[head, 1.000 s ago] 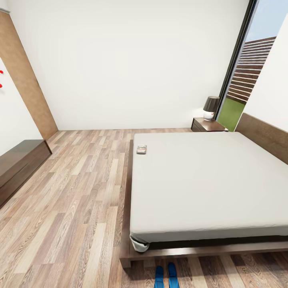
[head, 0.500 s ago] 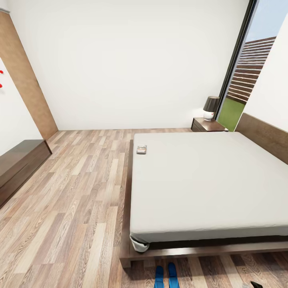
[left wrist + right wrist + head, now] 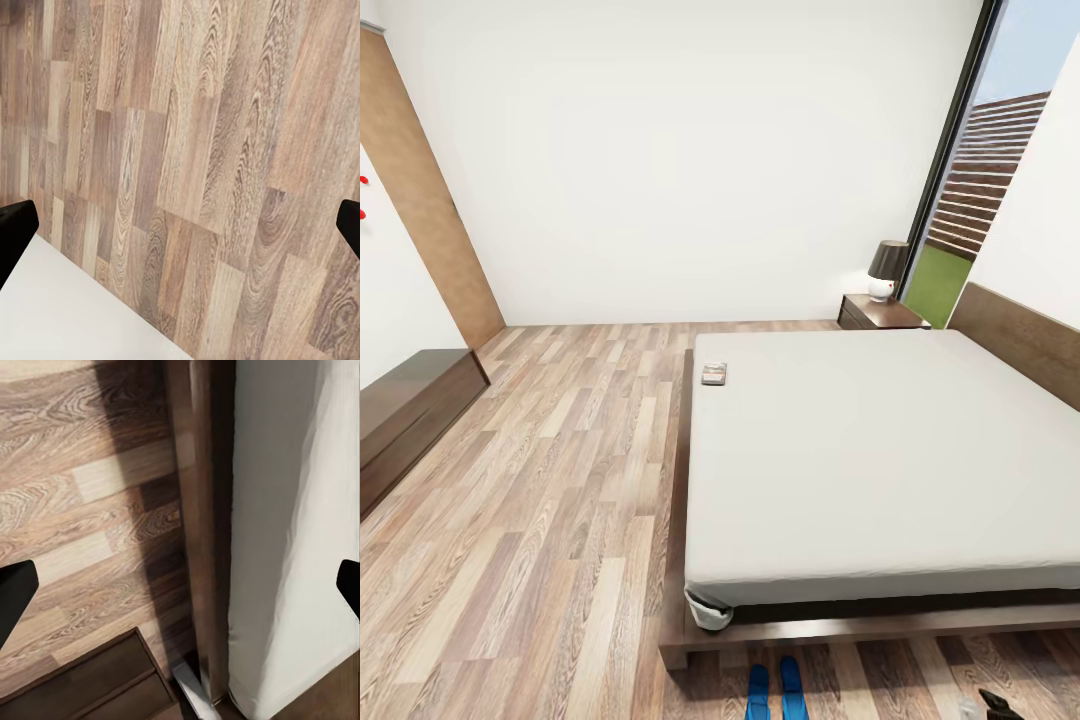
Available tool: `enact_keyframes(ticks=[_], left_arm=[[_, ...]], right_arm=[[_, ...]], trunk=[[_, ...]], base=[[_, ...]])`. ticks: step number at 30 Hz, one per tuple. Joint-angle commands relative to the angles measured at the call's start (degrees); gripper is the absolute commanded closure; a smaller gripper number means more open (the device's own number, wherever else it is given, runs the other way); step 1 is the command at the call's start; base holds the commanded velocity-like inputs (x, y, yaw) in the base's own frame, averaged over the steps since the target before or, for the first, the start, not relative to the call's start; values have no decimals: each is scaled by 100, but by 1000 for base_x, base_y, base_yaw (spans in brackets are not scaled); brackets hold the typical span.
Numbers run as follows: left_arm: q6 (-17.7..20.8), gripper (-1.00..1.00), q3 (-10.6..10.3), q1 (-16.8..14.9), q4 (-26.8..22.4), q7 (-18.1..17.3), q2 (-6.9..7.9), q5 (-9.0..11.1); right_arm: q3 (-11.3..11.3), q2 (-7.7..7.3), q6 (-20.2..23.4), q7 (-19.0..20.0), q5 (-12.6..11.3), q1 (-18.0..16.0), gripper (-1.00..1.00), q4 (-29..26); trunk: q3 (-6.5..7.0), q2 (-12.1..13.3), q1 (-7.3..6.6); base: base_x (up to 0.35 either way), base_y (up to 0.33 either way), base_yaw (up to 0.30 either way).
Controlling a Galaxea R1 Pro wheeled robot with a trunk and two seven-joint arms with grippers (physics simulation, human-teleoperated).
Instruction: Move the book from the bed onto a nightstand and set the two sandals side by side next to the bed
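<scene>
Head view: bedroom with white walls and wood-plank floor (image 3: 540, 500); large low bed (image 3: 880, 460) with plain light-grey mattress on a dark wooden platform, headboard (image 3: 1025, 335) along the right. Book (image 3: 714, 374) lying flat on the mattress near its far left corner, small and thin with a dark cover, long axis running roughly away from the camera, cover details too small to read. Two bright blue sandals (image 3: 774, 690) on the floor beside the near side of the bed, side by side and nearly touching, parallel, long axes pointing toward the bed frame, cut off by the lower edge. Nightstand (image 3: 880, 312) dark brown, beyond the far side of the bed near the headboard, carrying a lamp (image 3: 887, 269) with a dark shade over a white base. Tall dark-framed window (image 3: 985, 180) behind it showing grass and a slatted fence. Long low dark bench (image 3: 410, 410) against the left wall. Dark tip of the right hand (image 3: 996, 705) just entering at the lower right corner. Left wrist view: left hand (image 3: 180, 232) with dark fingertips (image 3: 15, 232) at opposite edges, spread wide, holding nothing, over plank floor and a plain white surface. Right wrist view: right hand (image 3: 180, 589) likewise spread wide and holding nothing, above the bed's frame edge, mattress side and floor, a dark wooden piece (image 3: 97, 682) near one corner.
</scene>
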Motion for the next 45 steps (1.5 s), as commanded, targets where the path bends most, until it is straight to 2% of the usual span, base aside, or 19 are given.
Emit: enact_keyframes(ticks=[1, 9, 11, 13, 16, 17, 21, 26, 30, 34, 37, 42, 44, 45], left_arm=[[-6, -100, -48, -1, -8, 24, 2, 38], [-6, -100, -47, -1, -8, 24, 2, 38], [-6, -100, -47, -1, -8, 24, 2, 38], [-6, -100, -48, -1, -8, 24, 2, 38], [-6, -100, -48, -1, -8, 24, 2, 38], [-6, -100, -48, -1, -8, 24, 2, 38], [-6, -100, -48, -1, -8, 24, 2, 38], [-6, -100, -48, -1, -10, 24, 2, 38], [-6, -100, -48, -1, -11, 24, 2, 38], [-6, -100, -48, -1, -14, 24, 2, 38], [-6, -100, -48, -1, -14, 24, 2, 38], [-26, -100, -48, -1, -10, 24, 2, 38], [-34, -100, -48, -1, -9, 24, 2, 38], [-34, -100, -48, -1, -9, 24, 2, 38]], right_arm=[[45, -3, -6, -30, -13, -6, -100, 7], [17, 72, -3, -34, -30, -6, -100, -101], [-52, 84, -3, -35, -71, -6, -100, -116], [-225, 92, -3, -32, -190, -6, -100, -126], [-607, 99, -2, -32, -462, -6, -100, -133], [-607, 99, -2, -32, -462, -6, -100, -133], [-1056, 95, -32, -27, -776, -6, -100, -123], [-1256, 100, -59, -27, -892, -6, -100, -76], [-1328, 128, -66, -27, -916, -6, -100, -56], [-1493, 238, -68, -24, -998, -6, -100, -40], [-1907, 295, -75, -13, -1317, -6, -100, -35], [-2787, 329, -93, 25, -2202, -6, -100, -22], [-2997, 336, -92, 22, -2469, -6, -100, -15], [-2997, 336, -92, 22, -2469, -6, -100, -15]], trunk=[[-11, -11, 3], [-11, -11, 3], [-11, -11, 3], [-11, -11, 3], [-11, -11, 3], [-11, -11, 3], [-11, -11, 3], [-11, -11, 3], [-11, -11, 3], [-11, -11, 3], [-11, -11, 3], [-11, -11, 3], [-11, -11, 3], [-11, -11, 3]], base=[[0, 0, 0], [0, 0, 0], [0, 0, 0], [0, 0, 0], [0, 0, 0], [0, 0, 0], [0, 0, 0], [0, 0, 0], [0, 0, 0], [0, 0, 0], [0, 0, 0], [0, 0, 0], [0, 0, 0], [0, 0, 0]])
